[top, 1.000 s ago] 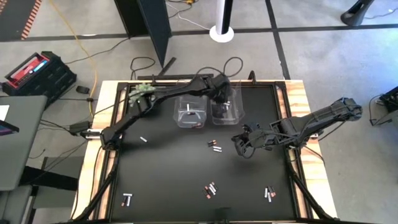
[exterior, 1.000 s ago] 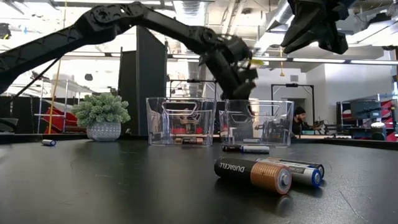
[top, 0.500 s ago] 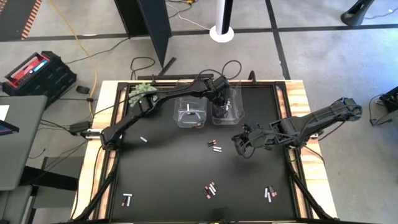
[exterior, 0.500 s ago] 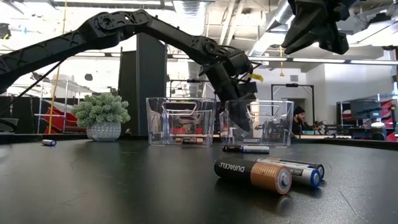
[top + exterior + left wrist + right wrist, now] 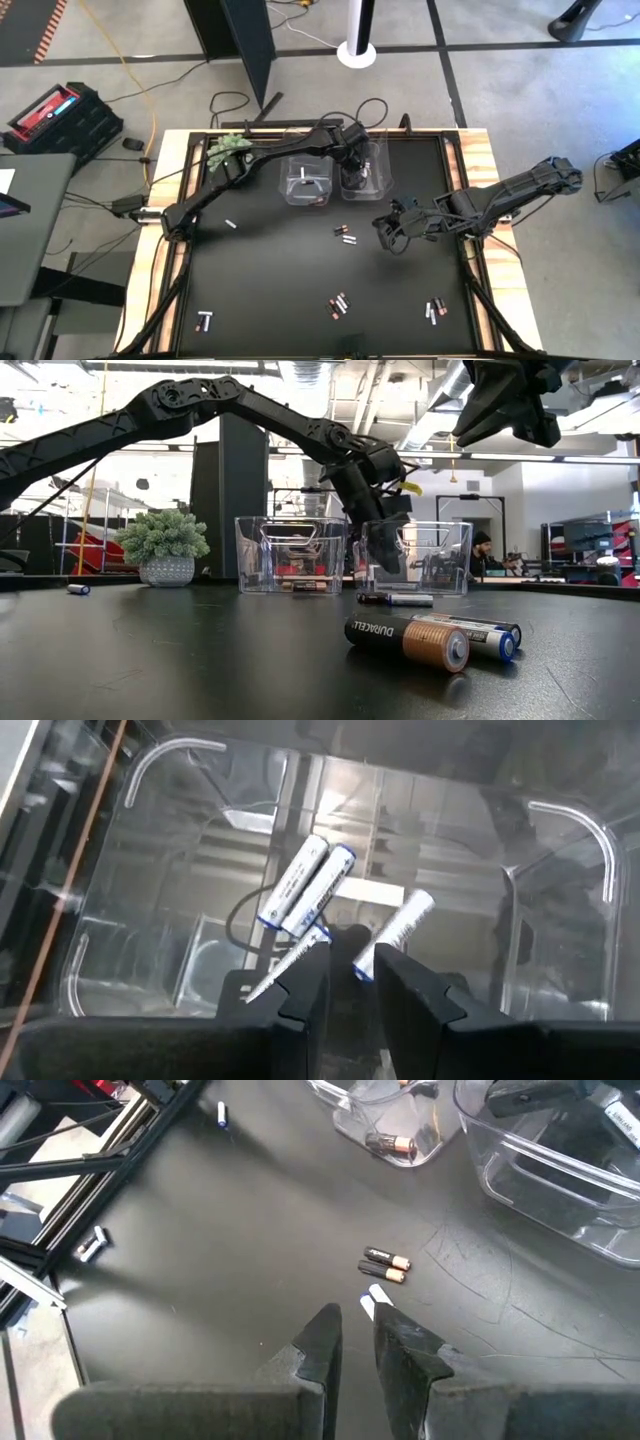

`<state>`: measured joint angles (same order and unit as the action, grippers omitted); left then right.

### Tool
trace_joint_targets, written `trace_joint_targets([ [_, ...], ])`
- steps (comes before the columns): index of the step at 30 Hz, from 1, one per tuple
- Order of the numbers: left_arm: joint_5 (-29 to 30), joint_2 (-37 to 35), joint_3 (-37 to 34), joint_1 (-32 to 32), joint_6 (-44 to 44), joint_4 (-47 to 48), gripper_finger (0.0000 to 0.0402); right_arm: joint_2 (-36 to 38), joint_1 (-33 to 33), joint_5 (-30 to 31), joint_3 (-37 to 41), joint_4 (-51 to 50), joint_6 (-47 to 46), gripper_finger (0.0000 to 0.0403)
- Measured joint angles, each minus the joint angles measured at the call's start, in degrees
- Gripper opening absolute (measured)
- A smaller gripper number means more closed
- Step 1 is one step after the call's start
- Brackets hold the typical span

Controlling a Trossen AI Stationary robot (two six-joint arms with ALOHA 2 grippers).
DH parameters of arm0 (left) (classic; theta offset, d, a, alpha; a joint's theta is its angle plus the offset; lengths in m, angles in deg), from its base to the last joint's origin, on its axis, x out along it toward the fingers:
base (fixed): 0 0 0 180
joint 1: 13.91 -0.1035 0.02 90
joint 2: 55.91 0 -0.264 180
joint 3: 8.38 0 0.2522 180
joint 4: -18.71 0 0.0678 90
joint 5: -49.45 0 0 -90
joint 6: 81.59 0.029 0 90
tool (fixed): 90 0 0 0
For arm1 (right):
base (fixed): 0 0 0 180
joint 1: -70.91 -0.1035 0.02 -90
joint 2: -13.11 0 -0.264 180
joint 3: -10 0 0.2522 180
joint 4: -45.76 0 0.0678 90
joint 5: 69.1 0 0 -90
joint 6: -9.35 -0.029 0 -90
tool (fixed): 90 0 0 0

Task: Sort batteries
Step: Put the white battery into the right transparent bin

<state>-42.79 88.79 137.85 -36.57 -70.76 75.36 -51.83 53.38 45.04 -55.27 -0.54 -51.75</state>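
Your left gripper [image 5: 350, 982], fingers parted and holding nothing, hangs inside the right clear bin [image 5: 560, 900], white batteries [image 5: 310, 885] just ahead, walls close on every side.

Four small white cylindrical batteries with blue ends [image 5: 318, 890] are lying flat on the floor of a clear bin at the centre of the left wrist view, two touching side by side and slanted, the third [image 5: 395, 933] lying just to their right, the fourth just below them. A dark cylindrical battery with a copper end [image 5: 408, 639] is lying on its side in the lower middle of the low view, with a silver battery with a blue tip [image 5: 480, 634] resting just behind it. More small batteries are lying scattered along the bottom of the high view, in small clusters at lower left [image 5: 205, 321], lower centre [image 5: 339, 305] and lower right [image 5: 433, 311].
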Motion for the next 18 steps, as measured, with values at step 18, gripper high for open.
trace_joint_targets([
  [18, -0.5, -13.8, 2.5, -0.1, -1.1, 8.7, 0.0077, 0.0, -0.1, 0.0, 0.0, -0.2, 1.4, 0.0082],
])
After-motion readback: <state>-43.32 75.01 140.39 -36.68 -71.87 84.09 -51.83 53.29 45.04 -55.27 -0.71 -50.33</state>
